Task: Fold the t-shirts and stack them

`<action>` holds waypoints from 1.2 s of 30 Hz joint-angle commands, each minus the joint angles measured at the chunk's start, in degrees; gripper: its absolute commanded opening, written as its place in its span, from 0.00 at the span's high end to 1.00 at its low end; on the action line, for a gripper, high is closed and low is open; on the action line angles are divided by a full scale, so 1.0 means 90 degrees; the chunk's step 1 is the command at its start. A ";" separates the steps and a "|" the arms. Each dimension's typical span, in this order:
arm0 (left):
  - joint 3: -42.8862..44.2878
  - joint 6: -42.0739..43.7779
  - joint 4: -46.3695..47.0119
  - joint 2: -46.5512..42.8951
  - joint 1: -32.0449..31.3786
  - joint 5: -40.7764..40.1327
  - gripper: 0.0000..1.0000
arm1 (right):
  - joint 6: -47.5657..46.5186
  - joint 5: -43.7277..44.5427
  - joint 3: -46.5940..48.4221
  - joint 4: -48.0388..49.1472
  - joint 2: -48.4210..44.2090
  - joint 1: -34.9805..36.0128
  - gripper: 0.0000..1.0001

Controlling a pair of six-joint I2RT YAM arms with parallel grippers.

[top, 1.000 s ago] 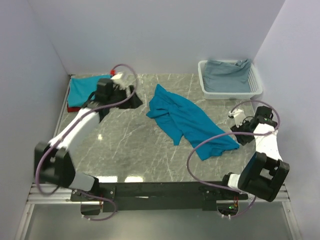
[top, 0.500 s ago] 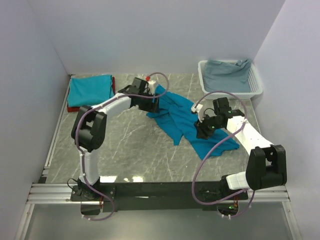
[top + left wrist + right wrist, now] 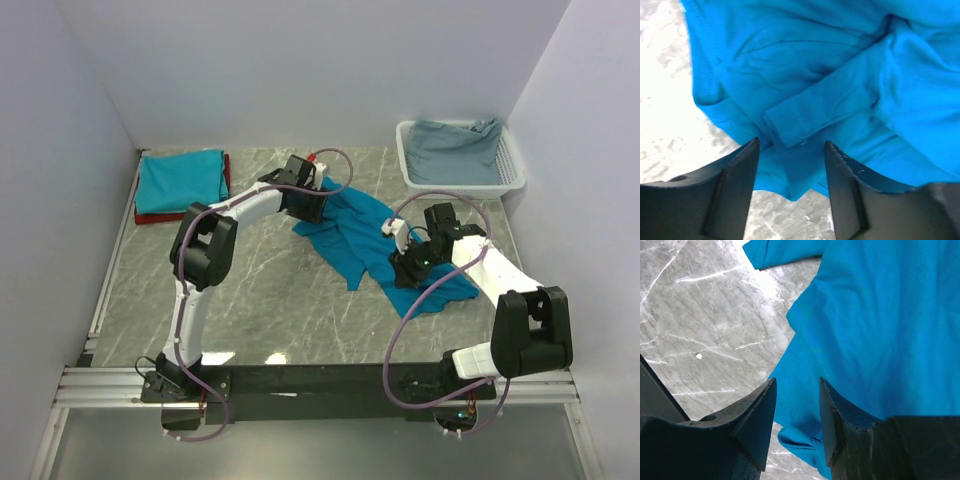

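A crumpled teal-blue t-shirt (image 3: 365, 235) lies in the middle of the marble table. My left gripper (image 3: 310, 208) hovers open over its left edge; in the left wrist view the fingers straddle a fold of the shirt (image 3: 805, 115) above its hem. My right gripper (image 3: 405, 268) is open over the shirt's right lower part; the right wrist view shows its cloth (image 3: 875, 330) between the fingers. A folded teal t-shirt (image 3: 180, 180) lies on a dark red folded one (image 3: 150, 216) at the far left.
A white lattice basket (image 3: 510, 180) at the back right holds a grey-blue cloth (image 3: 455, 148). Grey walls close in on both sides and the back. Purple cables loop over both arms. The marble table (image 3: 270, 290) shows bare in front of the shirt.
Both arms have swung inward onto the crumpled shirt: the left from the folded stack to the shirt's left edge, the right from the table's right edge to its lower right part.
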 commanded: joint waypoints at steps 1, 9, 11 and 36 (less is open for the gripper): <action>0.0245 0.0201 0.0026 -0.0071 -0.0048 -0.0528 0.42 | -0.0083 -0.0042 -0.0001 -0.0001 -0.0016 -0.0016 0.53; 0.0430 0.0465 -0.0140 0.0251 -0.0058 0.0145 0.52 | -0.0171 0.0143 0.0047 -0.0099 -0.0200 0.0003 0.53; 0.0460 0.0465 -0.0111 0.0281 -0.0058 0.0252 0.61 | -0.0171 0.0221 0.0077 -0.0138 -0.0289 0.0033 0.53; -0.0330 0.0299 0.0426 -0.1194 0.0098 0.0370 0.99 | 0.0991 0.3160 -0.0675 0.0731 0.0755 0.2415 0.57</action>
